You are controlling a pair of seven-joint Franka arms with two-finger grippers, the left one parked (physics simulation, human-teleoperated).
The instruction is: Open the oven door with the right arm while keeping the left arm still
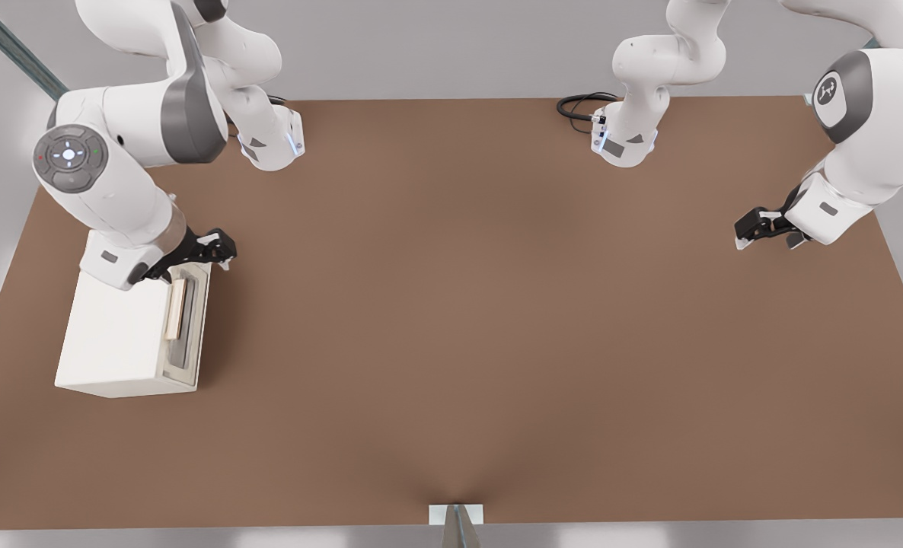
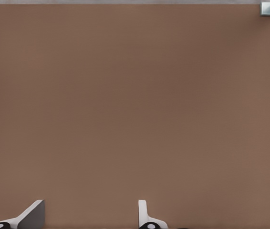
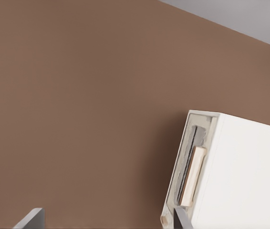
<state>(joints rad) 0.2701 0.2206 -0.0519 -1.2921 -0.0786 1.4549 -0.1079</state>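
The oven is a white box (image 1: 120,331) standing at the front view's left on the brown table. The oven door (image 1: 191,327), cream-framed with a grey window, faces the front view's right and lies flat against the box. Its pale wooden handle (image 1: 175,308) runs along the door. My right arm (image 1: 109,186) reaches over the box's far end. Its black gripper (image 1: 219,251) hovers just past the door's far corner, open and holding nothing. In the right wrist view the oven door (image 3: 188,157) and its handle (image 3: 193,175) show, with one fingertip (image 3: 181,218) of the gripper (image 3: 106,222) beside the handle's end.
The left arm (image 1: 870,137) hangs over the table's right side in the front view, its gripper (image 1: 764,227) above bare tabletop (image 2: 135,105). Both arm bases (image 1: 623,137) stand at the table's far edge, with a black cable (image 1: 577,106) beside one.
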